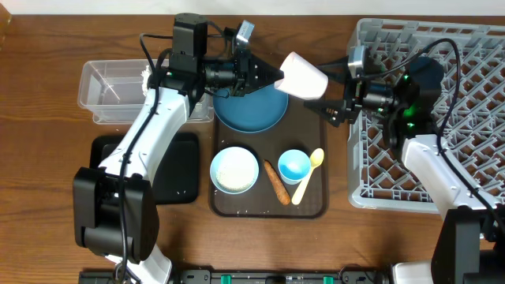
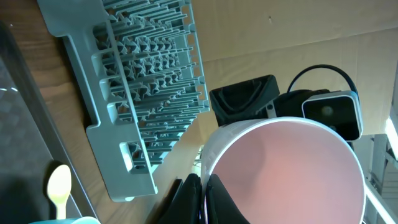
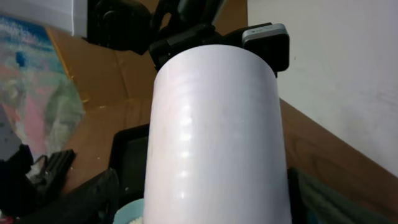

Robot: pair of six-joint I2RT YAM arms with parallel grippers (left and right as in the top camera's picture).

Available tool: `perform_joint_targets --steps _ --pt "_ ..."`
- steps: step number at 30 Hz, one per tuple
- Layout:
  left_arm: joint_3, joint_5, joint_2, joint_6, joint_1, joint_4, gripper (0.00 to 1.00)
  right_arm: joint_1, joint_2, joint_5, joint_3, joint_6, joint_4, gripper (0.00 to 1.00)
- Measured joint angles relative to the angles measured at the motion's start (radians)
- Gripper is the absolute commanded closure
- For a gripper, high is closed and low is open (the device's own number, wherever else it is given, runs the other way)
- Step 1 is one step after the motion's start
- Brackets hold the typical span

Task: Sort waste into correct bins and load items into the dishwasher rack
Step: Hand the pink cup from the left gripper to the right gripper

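The small white cup [image 1: 304, 76] hangs on its side above the brown tray's far right corner. My left gripper [image 1: 276, 76] is shut on its rim; in the left wrist view the black fingers [image 2: 189, 199] pinch the rim of the cup [image 2: 292, 168]. My right gripper [image 1: 335, 93] stands open, one finger on either side of the cup's base. In the right wrist view the cup [image 3: 214, 124] fills the space between the fingers [image 3: 93, 199]. The dishwasher rack [image 1: 473, 118] lies at the right.
The brown tray [image 1: 268, 207] carries a dark-blue bowl [image 1: 251, 109], a white bowl with rice [image 1: 234, 170], a light-blue cup [image 1: 293, 165], a pale yellow spoon [image 1: 308, 175] and an orange stick [image 1: 276, 182]. A clear tub [image 1: 118, 91] and a black tray [image 1: 177, 170] sit at the left.
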Motion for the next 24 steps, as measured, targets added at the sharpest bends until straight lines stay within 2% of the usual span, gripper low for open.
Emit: perform_joint_targets --steps 5,12,19,20,22,24 --pt "0.000 0.004 0.000 0.000 0.000 0.000 0.94 0.014 0.000 0.023 0.000 0.007 0.000 0.26" --pt "0.000 0.005 0.000 0.000 0.000 0.000 0.94 0.014 0.000 0.042 0.000 0.016 0.001 0.47" --pt "0.000 0.003 0.000 0.000 0.001 -0.001 0.94 0.014 0.000 0.048 0.000 0.027 -0.020 0.49" --pt "0.000 0.002 0.000 0.000 0.001 -0.001 0.92 0.014 0.000 0.049 0.000 0.029 -0.027 0.50" --pt "0.000 -0.006 0.000 0.005 0.001 -0.002 0.77 0.014 0.000 0.056 0.002 0.041 -0.063 0.50" --pt "0.000 -0.019 0.000 0.033 0.000 -0.007 0.71 0.016 0.000 0.064 0.002 0.060 -0.109 0.56"
